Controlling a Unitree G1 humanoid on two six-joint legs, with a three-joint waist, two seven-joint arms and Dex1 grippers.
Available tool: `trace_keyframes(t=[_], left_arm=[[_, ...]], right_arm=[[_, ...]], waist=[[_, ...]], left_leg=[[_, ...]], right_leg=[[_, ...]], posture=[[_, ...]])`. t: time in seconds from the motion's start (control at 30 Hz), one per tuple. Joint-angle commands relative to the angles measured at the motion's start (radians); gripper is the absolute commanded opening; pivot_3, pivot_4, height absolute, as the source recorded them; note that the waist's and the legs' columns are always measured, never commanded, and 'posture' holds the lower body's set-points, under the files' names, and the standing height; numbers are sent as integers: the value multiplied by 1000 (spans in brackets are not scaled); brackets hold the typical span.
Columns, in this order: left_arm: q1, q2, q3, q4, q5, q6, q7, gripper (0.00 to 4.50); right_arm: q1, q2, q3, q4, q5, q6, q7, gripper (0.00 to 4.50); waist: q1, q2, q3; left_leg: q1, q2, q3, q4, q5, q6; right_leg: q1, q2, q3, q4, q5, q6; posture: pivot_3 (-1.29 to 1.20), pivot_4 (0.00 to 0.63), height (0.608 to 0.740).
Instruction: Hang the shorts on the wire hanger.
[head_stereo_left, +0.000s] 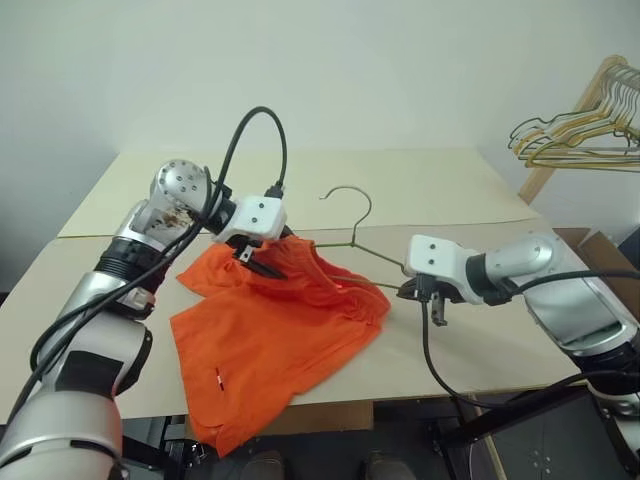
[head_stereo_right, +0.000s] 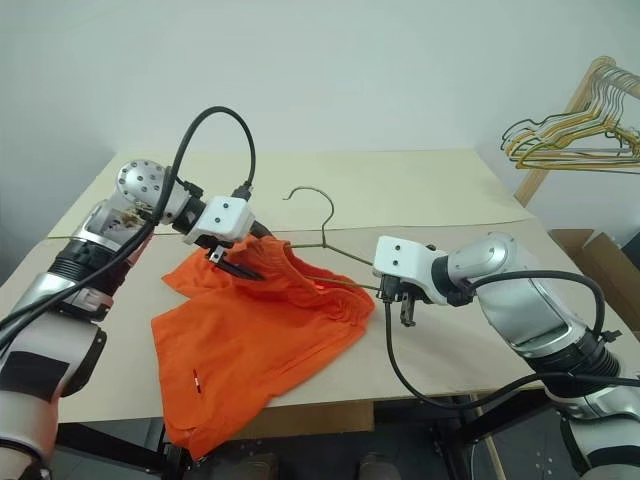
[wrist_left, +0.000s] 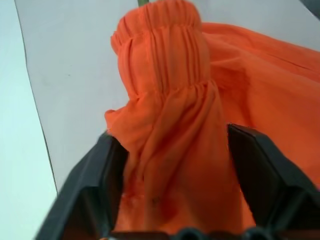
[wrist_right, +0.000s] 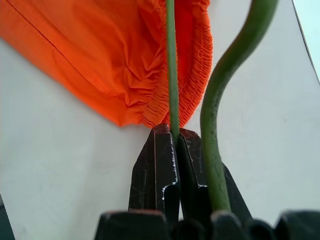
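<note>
The orange shorts (head_stereo_left: 270, 340) lie spread on the table (head_stereo_left: 440, 185), one leg hanging over the front edge, a small white tag (head_stereo_left: 218, 377) showing. The wire hanger (head_stereo_left: 352, 202) lies with its hook toward the back and one shoulder inside the waistband. My left gripper (head_stereo_left: 262, 262) points down at the raised waistband fold (wrist_left: 165, 75); its fingers (wrist_left: 100, 170) stand apart with the bunched fabric between them. My right gripper (head_stereo_left: 410, 290) is shut on the hanger's thin wire (wrist_right: 171, 65) just outside the shorts' waistband (wrist_right: 197, 60).
A bunch of gold wire hangers (head_stereo_left: 580, 135) hangs on a wooden rack at the far right. A cardboard box (head_stereo_left: 600, 250) stands beside the table's right edge. Black cables loop over both arms.
</note>
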Motion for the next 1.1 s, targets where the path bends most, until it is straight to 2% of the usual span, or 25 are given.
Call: trace_keyframes(t=[0.03,0.13,0.23,0.4,0.5,0.7,0.93,0.97,1.1], left_arm=[[1,1,51,-22,29,-7,13,2178],[10,6,67,-31,38,-3,-5,1152],[24,13,80,-48,39,2,-21,177],[41,15,101,-68,43,29,-23,71],[40,8,113,-79,42,89,-19,71],[39,-9,154,-85,23,170,-4,0],[58,3,188,-88,21,231,6,0],[61,5,190,-88,23,232,8,0],[64,3,200,-80,29,255,29,0]], right_arm=[[-32,-1,-12,-21,9,6,1,0],[-45,6,-12,-13,17,20,2,0],[-62,15,-18,-7,34,40,6,0],[-82,24,-27,-1,52,57,7,0],[-74,24,-34,-1,43,-1,-4,0],[-21,-27,-73,-25,45,-14,-14,1806],[93,-102,-244,-38,120,49,-37,4325],[104,-107,-264,-38,131,60,-41,4472],[162,-122,-384,-23,194,121,-62,4472]], waist=[[0,0,0],[1,0,0],[1,0,0],[2,0,0],[2,0,0],[3,0,0],[0,0,0],[-1,0,0],[-1,0,0]], left_leg=[[-1,0,0,0,0,0],[-9,0,0,3,0,0],[-10,0,0,7,0,0],[-10,0,0,9,0,0],[-10,0,0,9,0,0],[-10,0,0,10,0,0],[-9,0,0,11,0,0],[-9,0,0,11,0,0],[-9,0,0,11,0,0]], right_leg=[[-1,0,0,0,0,0],[-10,0,1,5,0,0],[-11,0,1,9,0,0],[-11,0,1,9,0,0],[-11,0,1,10,0,0],[-11,0,1,11,0,0],[-11,0,1,12,0,0],[-11,0,2,12,0,0],[-11,0,2,13,0,0]], posture=[[19,0,740],[23,0,740],[25,0,740],[28,0,740],[26,0,740],[20,0,740],[1,0,740],[1,0,740],[-4,0,740]])
